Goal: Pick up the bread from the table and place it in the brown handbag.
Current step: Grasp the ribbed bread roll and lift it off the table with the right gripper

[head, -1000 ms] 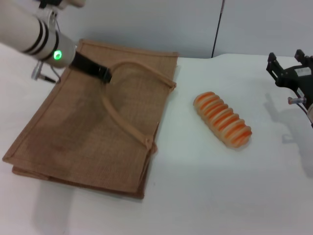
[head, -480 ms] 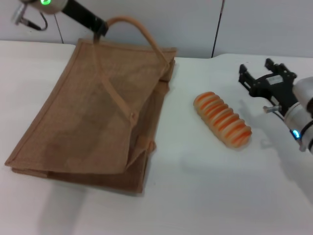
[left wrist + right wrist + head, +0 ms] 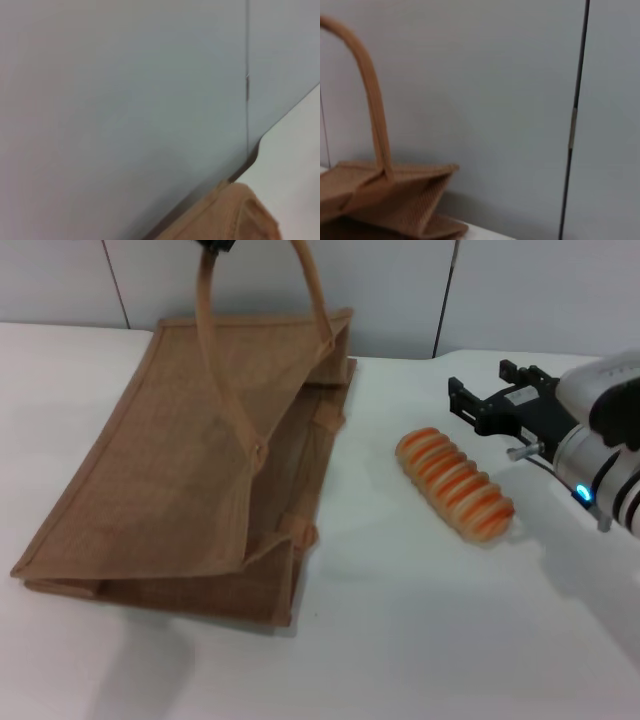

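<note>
The white counter (image 3: 420, 640) carries the brown handbag (image 3: 190, 480) on the robot's left and the bread (image 3: 456, 485) to its right, well apart from the bag's mouth. The bag's upper panel is raised by one loop handle (image 3: 215, 360), so the mouth gapes toward the loaf. The left end effector (image 3: 214, 244) holds that handle at the top edge of the head view; its grip appears closed on the strap. The right end effector (image 3: 492, 400) hovers just beyond the far end of the bread, fingers spread and empty.

Step in hand, as judged: opening the bag and approaching the loaf. The next move calls for the right end effector to descend and straddle the loaf across its narrow width.

Against the frame half a second earlier, the handle stands higher and the mouth wider, and the right end effector has moved closer to the loaf, which has not shifted.
</note>
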Available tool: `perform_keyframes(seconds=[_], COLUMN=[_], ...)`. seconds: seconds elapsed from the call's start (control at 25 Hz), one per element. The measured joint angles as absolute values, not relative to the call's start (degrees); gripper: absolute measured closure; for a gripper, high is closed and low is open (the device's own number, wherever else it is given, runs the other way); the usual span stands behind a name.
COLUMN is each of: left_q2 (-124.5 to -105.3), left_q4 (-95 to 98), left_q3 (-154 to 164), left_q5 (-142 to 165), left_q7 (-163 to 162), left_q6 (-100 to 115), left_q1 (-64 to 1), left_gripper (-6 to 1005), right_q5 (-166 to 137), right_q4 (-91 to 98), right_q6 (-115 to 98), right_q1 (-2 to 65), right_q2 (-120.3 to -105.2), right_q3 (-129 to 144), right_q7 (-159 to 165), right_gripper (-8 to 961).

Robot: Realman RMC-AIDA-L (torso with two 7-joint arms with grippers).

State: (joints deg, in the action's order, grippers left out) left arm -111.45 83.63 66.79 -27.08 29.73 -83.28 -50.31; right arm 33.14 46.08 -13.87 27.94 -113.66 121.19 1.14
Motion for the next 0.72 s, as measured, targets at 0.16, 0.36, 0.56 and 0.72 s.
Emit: perform_keyframes(seconds=[0.16,0.36,0.56,0.72], left_q2=[-111.99,-112.67,-113.38,-113.92], left_q4=[88.42,90.39,92.69,92.99], left_q3=[67.09,67.2,67.23,67.27], left_q5=[-27.06,-27.06,-26.19,-24.69], left_q7=[29.25,29.12,29.09,29.09], left_q6=[-85.49,-86.67,-88.03,-88.97], left_q1=[-50.82,-51.2,-51.38,-51.91], left_gripper=[882,882,883,883], right_q5=[24.32,20.61,21.4,28.85], right_q4=[56.46,67.69,75.88,80.01], right_q6=[-2.6,14.36,29.37,38.62], right_q1=[23.83,21.76,21.6,21.67], right_q2=[-114.1,-114.53,-115.39,-115.66], right_q3=[114.25,109.45,106.67,104.78], right_q7=[1.13,0.16,-3.67,-10.01], right_gripper=[222,225,227,228])
